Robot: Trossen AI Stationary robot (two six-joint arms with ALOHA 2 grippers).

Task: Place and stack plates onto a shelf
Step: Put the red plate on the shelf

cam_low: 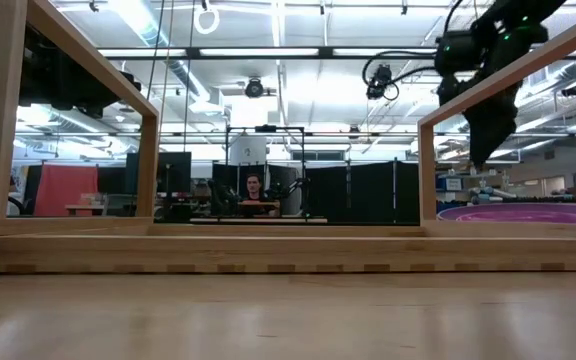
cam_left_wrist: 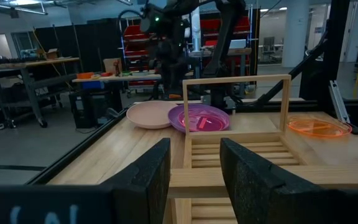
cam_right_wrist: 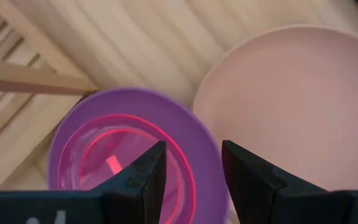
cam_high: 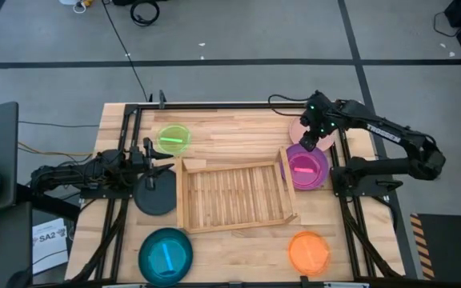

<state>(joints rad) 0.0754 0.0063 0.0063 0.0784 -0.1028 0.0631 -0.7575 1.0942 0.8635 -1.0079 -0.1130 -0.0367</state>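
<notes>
The light-wood slatted shelf point(cam_high: 234, 194) lies flat at the table's middle, with an upright wooden frame point(cam_left_wrist: 235, 102) at its right end. A purple plate point(cam_high: 305, 166) with a small pink plate in it rests on the table right of the shelf. A pale pink plate point(cam_high: 301, 128) lies just beyond it. My right gripper point(cam_high: 314, 138) hangs open above the place where these two plates meet point(cam_right_wrist: 193, 174), clear of both in the low view point(cam_low: 486, 150). My left gripper point(cam_high: 158, 164) is open, level, left of the shelf point(cam_left_wrist: 194, 168), over a dark grey plate point(cam_high: 157, 196).
A lime green plate point(cam_high: 174, 139) lies at the far left. A teal plate point(cam_high: 166, 254) sits near left and an orange plate point(cam_high: 309, 253) near right. Black rails run along the table's left and right sides. A person sits far off in the room point(cam_low: 255, 190).
</notes>
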